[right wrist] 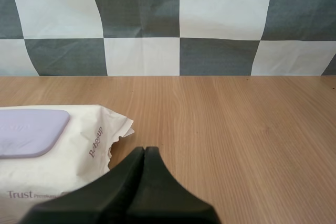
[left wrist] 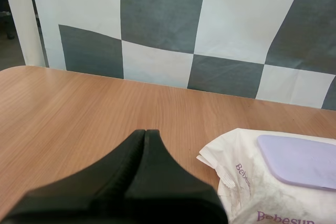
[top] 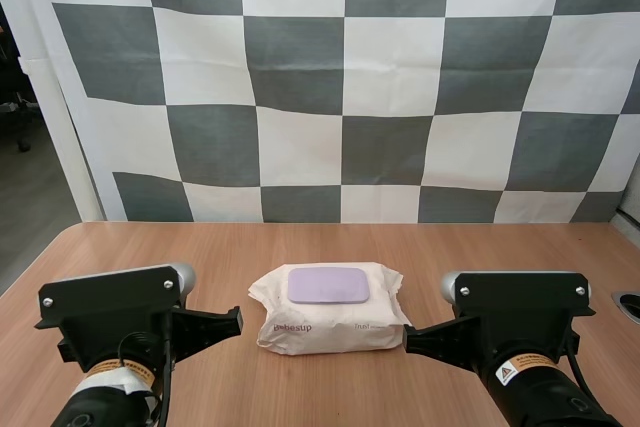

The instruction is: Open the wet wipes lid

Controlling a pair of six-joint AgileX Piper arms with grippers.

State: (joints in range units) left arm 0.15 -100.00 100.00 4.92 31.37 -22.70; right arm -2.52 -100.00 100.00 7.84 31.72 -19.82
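A white pack of wet wipes (top: 330,308) lies flat on the wooden table (top: 320,247), midway between my two arms. Its lilac lid (top: 329,285) sits closed on top. My left gripper (left wrist: 145,131) is shut on nothing, its fingers together as one dark wedge, a short way left of the pack (left wrist: 273,182). My right gripper (right wrist: 144,149) is shut too, empty, just right of the pack (right wrist: 58,150), near its crinkled end seam. The lilac lid (left wrist: 299,160) is flat in the left wrist view, and the same lid (right wrist: 29,131) lies flat in the right wrist view.
Bare wood stretches beyond the pack toward the table's far edge (top: 320,224). A dark round thing (top: 630,304) shows at the table's right edge.
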